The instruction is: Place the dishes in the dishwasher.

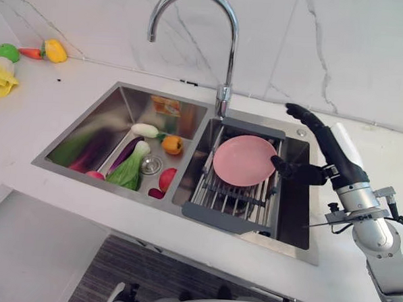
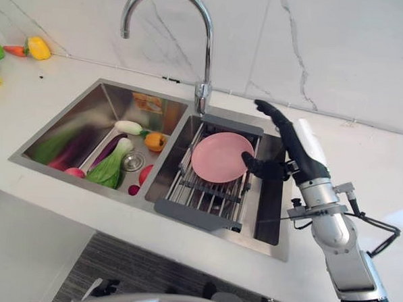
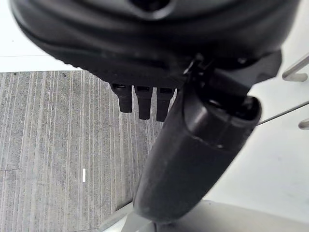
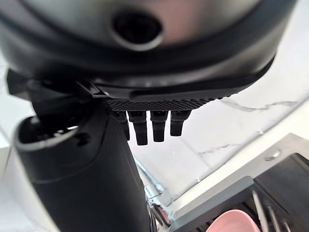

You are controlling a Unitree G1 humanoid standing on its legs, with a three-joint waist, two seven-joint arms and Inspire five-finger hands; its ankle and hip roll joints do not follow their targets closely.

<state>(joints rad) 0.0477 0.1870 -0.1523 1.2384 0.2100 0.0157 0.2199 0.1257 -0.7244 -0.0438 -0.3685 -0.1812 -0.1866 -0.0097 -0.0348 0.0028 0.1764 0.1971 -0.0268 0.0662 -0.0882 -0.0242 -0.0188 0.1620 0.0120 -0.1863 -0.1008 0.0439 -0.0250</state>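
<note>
L to R. Far L on the white surface: toy veg by the back wall, not relevant. L basin of the sink holds more toy veg: bok choy, white radish, orange pepper, some purple & red pieces. Leave all that alone. Tap arches up from behind the divider, spout over the L basin.

R basin: grey drying rack spans it, and the pink plate lies on the rack wires, tilted a bit, far edge toward the rack's back bar. That's the dish to move. No dishwasher seen in either eye view.

Right hand is at the plate's R edge, fingers straight & spread up over the sink's back corner, thumb reaching in toward the rim; open, nothing held. Whether the thumb touches the rim I can't tell.

Step in hand, as I judge it: get a pinch on the plate rim. Do it well = slide thumb under the R rim where the tilt gives room, fingers down on top, close firmly before lifting. Lift straight up off the wires, keep clear of the tap & rack bar. Smooth plate may slip, so grip deep, not at the very lip.

Left hand hangs low over a striped floor mat, idle; fingers look relaxed, holding nothing.
</note>
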